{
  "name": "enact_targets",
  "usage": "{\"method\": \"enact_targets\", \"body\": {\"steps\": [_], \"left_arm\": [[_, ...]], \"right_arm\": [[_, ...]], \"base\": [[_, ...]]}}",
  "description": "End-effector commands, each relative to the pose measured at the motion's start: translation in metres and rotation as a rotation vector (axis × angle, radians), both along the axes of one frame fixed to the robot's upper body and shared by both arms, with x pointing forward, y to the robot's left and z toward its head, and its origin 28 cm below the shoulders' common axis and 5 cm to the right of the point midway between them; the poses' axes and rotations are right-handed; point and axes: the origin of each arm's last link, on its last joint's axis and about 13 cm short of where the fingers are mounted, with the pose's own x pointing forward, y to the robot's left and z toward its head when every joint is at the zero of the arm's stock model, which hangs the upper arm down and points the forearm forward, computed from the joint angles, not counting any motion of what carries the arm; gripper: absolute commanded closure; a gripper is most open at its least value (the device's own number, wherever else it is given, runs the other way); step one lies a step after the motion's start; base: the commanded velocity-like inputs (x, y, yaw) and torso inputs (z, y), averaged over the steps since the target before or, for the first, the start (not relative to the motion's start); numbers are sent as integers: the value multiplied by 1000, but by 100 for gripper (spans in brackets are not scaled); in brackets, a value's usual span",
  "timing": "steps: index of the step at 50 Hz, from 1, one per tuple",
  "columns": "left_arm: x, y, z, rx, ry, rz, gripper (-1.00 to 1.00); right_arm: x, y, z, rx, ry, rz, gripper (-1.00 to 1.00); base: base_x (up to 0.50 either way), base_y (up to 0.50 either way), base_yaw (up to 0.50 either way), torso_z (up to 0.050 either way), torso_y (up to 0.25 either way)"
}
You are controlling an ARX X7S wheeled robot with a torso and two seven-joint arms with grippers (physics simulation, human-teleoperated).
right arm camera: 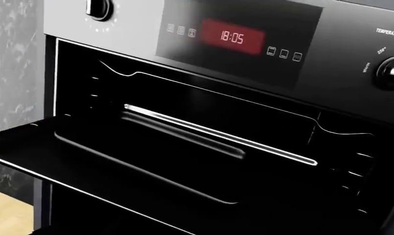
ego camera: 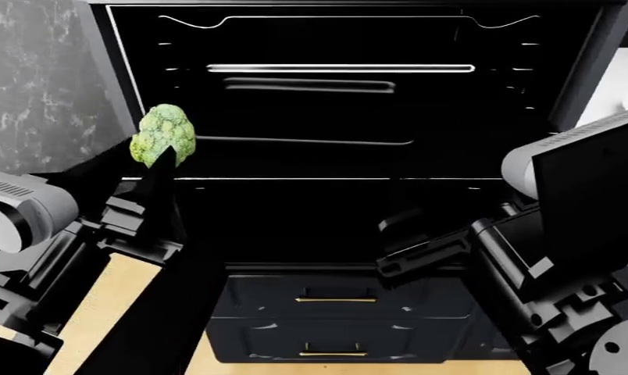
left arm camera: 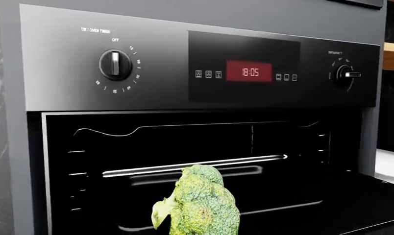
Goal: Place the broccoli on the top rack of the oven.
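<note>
The bumpy light-green broccoli floret (ego camera: 165,134) sits at the tip of the left claw (ego camera: 160,156), whose dark fingers are clamped on it from below. In the head view it is held in front of the left side of the large black built-in oven (ego camera: 345,94), level with the middle of the open cavity and not on any shelf. In the left wrist view the broccoli (left arm camera: 200,203) stands upright before the cavity, below a silvery bar.

The wide flat black top rack (right arm camera: 118,156) juts out of the cavity, its pale-lit front edge showing in the right wrist view; nothing lies on it.

The oven's dark control panel carries a red display (left arm camera: 249,72) reading "18:05", with small square icons on either side. The left round black knob (left arm camera: 114,64) has "OFF" printed above it; the right knob (right arm camera: 393,73) is labelled "TEMPERATURE".

The right claw (ego camera: 423,250) hangs low before the oven, holding nothing; whether its fingers are apart or together cannot be told.

Below the oven are dark drawers with slim brass handles (ego camera: 335,299).
</note>
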Motion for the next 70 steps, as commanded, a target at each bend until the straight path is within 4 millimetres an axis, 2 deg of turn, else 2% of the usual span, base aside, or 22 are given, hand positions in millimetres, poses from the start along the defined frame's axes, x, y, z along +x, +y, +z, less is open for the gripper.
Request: {"method": "enact_targets", "body": {"steps": [1,20,34,49,55,70], "left_arm": [[1,-1,1,-8,-5,-1,100],[0,-4,7,36,28,-15,100],[0,-7,23,80,18,-53,100],[1,-7,38,69,70,-103,100],[2,-6,37,74,117,-114,100],[4,-5,38,85,103,-93,100]], "right_arm": [[0,-1,-1,13,0,0,-100],[2,-3,3,-6,48,-22,-100],[5,-2,35,-60,71,-38,-100],[6,-3,53,-126,89,-66,-100],[8,-3,51,-91,120,-70,-100],[8,-4,49,-15,144,-52,-100]], "base": [[-1,500,0,0,0],[10,92,0,0,1],[0,0,0,0,0],[0,0,0,0,1],[0,0,0,0,0],[101,0,0,0,0]]}}
